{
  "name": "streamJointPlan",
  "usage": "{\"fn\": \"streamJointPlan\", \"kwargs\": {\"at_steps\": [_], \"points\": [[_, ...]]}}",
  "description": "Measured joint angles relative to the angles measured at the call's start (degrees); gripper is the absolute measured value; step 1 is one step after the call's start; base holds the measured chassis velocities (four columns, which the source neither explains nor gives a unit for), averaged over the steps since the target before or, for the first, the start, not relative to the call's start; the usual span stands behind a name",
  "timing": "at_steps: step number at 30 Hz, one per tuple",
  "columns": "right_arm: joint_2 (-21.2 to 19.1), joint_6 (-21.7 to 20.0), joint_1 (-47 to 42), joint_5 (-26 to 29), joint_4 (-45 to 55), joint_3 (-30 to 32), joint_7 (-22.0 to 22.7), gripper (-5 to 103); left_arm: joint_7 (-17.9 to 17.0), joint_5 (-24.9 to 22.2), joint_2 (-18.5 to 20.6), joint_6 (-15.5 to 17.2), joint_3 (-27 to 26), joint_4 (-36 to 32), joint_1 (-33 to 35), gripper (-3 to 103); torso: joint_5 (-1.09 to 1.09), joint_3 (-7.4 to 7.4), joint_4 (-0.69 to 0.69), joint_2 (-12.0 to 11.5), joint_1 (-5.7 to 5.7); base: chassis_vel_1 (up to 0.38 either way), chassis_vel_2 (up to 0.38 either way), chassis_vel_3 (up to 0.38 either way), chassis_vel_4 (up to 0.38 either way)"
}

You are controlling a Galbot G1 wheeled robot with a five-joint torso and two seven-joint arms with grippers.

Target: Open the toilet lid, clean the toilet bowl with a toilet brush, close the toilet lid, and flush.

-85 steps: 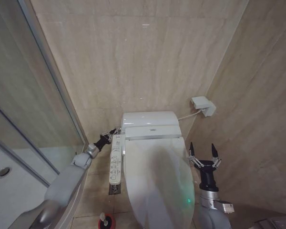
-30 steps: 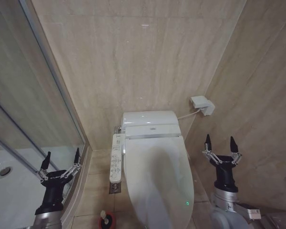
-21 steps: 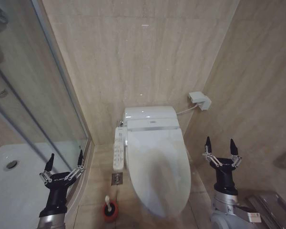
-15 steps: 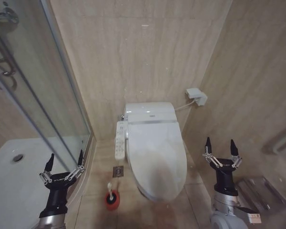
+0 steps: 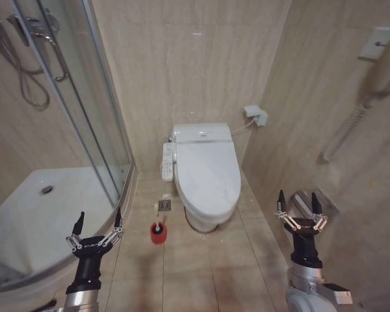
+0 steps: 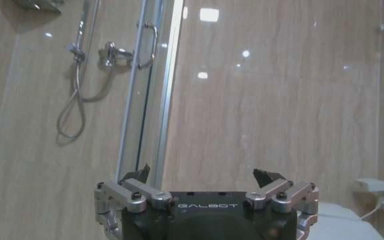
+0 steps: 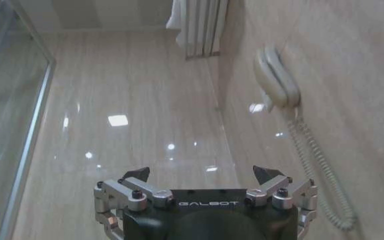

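The white toilet lid (image 5: 208,170) lies shut over the toilet bowl, which is hidden beneath it, against the back wall. A toilet brush (image 5: 158,230) with a thin white handle stands in a red holder on the floor, left of the pedestal. My left gripper (image 5: 96,223) is raised upright and open at the lower left, well short of the brush. Open and upright too, my right gripper (image 5: 296,205) stands at the lower right, away from the toilet. Each wrist view shows its own open fingers, left gripper (image 6: 205,176) and right gripper (image 7: 202,174), before beige wall.
A glass shower door (image 5: 97,110) and white shower tray (image 5: 45,208) fill the left side. A long white button panel (image 5: 167,162) hangs beside the toilet. A wall phone (image 5: 377,58) with coiled cord is on the right wall. Tiled floor (image 5: 208,266) lies open in front.
The left arm drew back from beside the button panel to an upright pose. The camera has pulled back and risen, so the toilet looks smaller and farther.
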Motion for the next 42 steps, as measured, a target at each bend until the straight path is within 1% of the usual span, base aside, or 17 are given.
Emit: {"fn": "streamJointPlan", "kwargs": {"at_steps": [3, 8, 14, 19, 25, 29, 33, 36, 38, 42], "points": [[0.15, 0.09, -0.06, 0.02, -0.05, -0.05, -0.11, 100, -0.07, -0.1, -0.12, -0.17, 0.09, 0.32, -0.25, 100, 0.0, 0.03, 0.02, -0.02, 0.02, 0.142, -0.126, -0.174, 0.137], [0.49, 0.15, -0.22, 0.02, -0.03, -0.02, -0.29, 100, -0.14, -0.07, -0.49, -0.32, 0.75, 0.36, -0.33, 100, 0.01, 0.07, 0.04, -0.07, 0.12, -0.014, -0.002, 0.029, -0.006], [0.88, 0.17, -0.5, -0.1, 0.11, -0.12, -0.38, 100, -0.33, 0.14, -0.09, -0.4, 1.11, 0.46, -0.31, 100, 0.0, 0.07, 0.04, -0.07, 0.13, -0.063, 0.07, 0.082, -0.066], [1.31, 0.22, -0.45, -0.54, -0.23, -0.35, -0.03, 100, -0.44, 0.09, -0.33, -0.65, 0.84, 1.48, -0.61, 100, 0.0, 0.04, 0.02, -0.06, 0.07, 0.0, 0.0, 0.0, 0.0], [1.19, 0.22, -0.83, -0.78, -0.27, 0.76, 0.57, 100, -0.44, 0.1, -0.53, -0.74, 2.37, 2.15, -1.18, 100, 0.01, 0.04, 0.03, -0.05, 0.06, 0.0, 0.0, 0.0, 0.0], [1.19, 0.22, -1.35, -0.78, 0.02, 1.41, 0.58, 100, -0.42, 0.11, -0.36, -0.71, 2.68, 2.65, -1.72, 100, 0.01, 0.04, 0.01, -0.05, 0.07, 0.0, 0.0, 0.0, 0.0], [1.49, 0.22, -2.13, -0.8, 0.53, 1.82, 0.67, 100, -0.42, 0.08, -0.58, -0.71, 2.88, 2.94, -2.11, 100, 0.0, 0.04, 0.04, -0.05, 0.07, 0.0, 0.0, 0.0, 0.0], [1.71, 0.02, -3.16, -1.47, 1.0, 1.77, 1.88, 100, -0.42, 0.04, -0.82, -0.71, 3.06, 3.47, -2.52, 100, 0.01, 0.04, 0.03, -0.05, 0.07, 0.0, 0.0, 0.0, 0.0], [1.8, -1.26, -4.03, -2.94, 1.6, 1.63, 4.33, 100, -0.46, 0.0, -0.8, -0.67, 3.19, 3.74, -2.72, 100, 0.0, 0.04, 0.02, -0.05, 0.07, 0.0, 0.0, 0.0, 0.0], [1.79, -1.74, -4.57, -3.53, 1.85, 1.96, 5.28, 100, -0.55, -0.07, -0.59, -0.54, 3.19, 3.78, -2.8, 100, 0.01, 0.04, 0.02, -0.05, 0.07, 0.0, 0.0, 0.0, 0.0]]}}
